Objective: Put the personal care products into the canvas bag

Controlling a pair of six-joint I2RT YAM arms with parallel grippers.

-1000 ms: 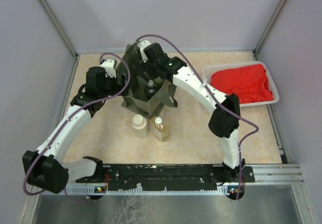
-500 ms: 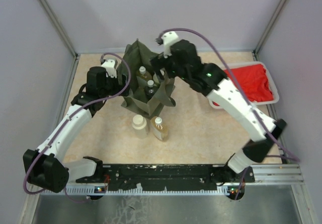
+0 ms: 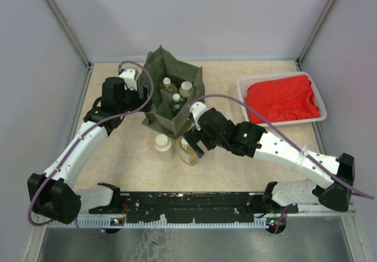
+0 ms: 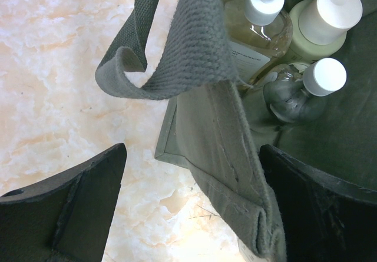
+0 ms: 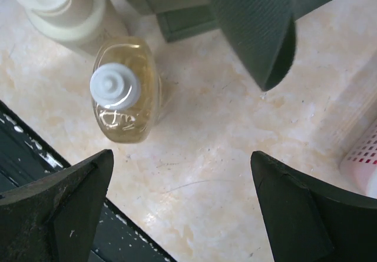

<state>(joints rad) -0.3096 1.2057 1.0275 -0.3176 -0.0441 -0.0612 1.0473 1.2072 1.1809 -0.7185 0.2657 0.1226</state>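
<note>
Three bottles point(image 4: 321, 20) stand inside the bag point(image 3: 154, 73); left jaws, released, straddle its edge. Right jaws, released, frame open bench point(image 5: 206, 138) beside the amber bottle point(image 5: 125, 97) and beige bottle point(image 5: 65, 9).

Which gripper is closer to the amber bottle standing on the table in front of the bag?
Right. The right gripper hangs open just above the amber bottle, slightly to one side. The left gripper straddles the canvas bag's wall, farther away.

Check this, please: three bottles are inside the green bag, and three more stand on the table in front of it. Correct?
Not quite. Only two bottles stand on the table: the amber bottle and the cream bottle, as the top external view shows. Three are inside the canvas bag.
</note>
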